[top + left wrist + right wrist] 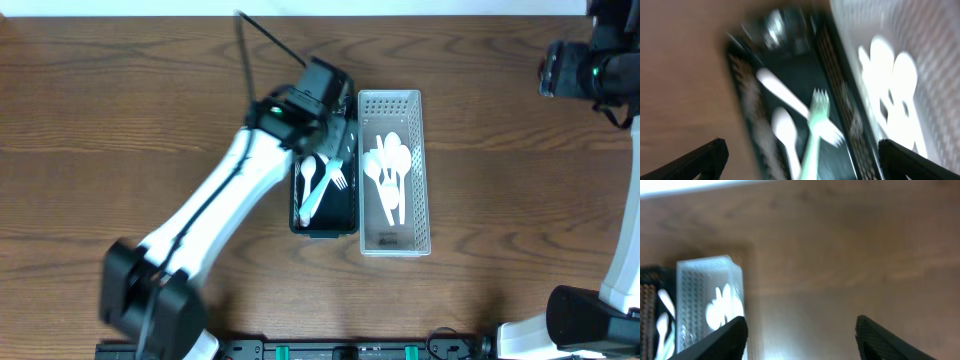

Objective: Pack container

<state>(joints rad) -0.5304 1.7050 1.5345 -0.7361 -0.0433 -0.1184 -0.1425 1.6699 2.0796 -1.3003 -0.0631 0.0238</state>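
A black mesh tray (pixel 346 225) holds a white spoon (pixel 308 178), another white utensil and a pale green fork (pixel 335 176). A white perforated container (pixel 425 170) stands right beside it with several white spoons (pixel 391 165) inside. My left gripper (pixel 325 120) is open and empty above the far end of the black tray; its view is blurred and shows the fork (pixel 816 127) and a spoon (pixel 785 131) between its fingers (pixel 800 160). My right gripper (pixel 572 70) is open and empty at the far right; its view shows bare table between its fingers (pixel 800 335) and the white container (pixel 710 300) at left.
The two trays stand side by side in the middle of the brown wooden table (pixel 520 200). The right arm's base (pixel 590 320) is at the front right corner, the left arm's base (pixel 150 300) at the front left.
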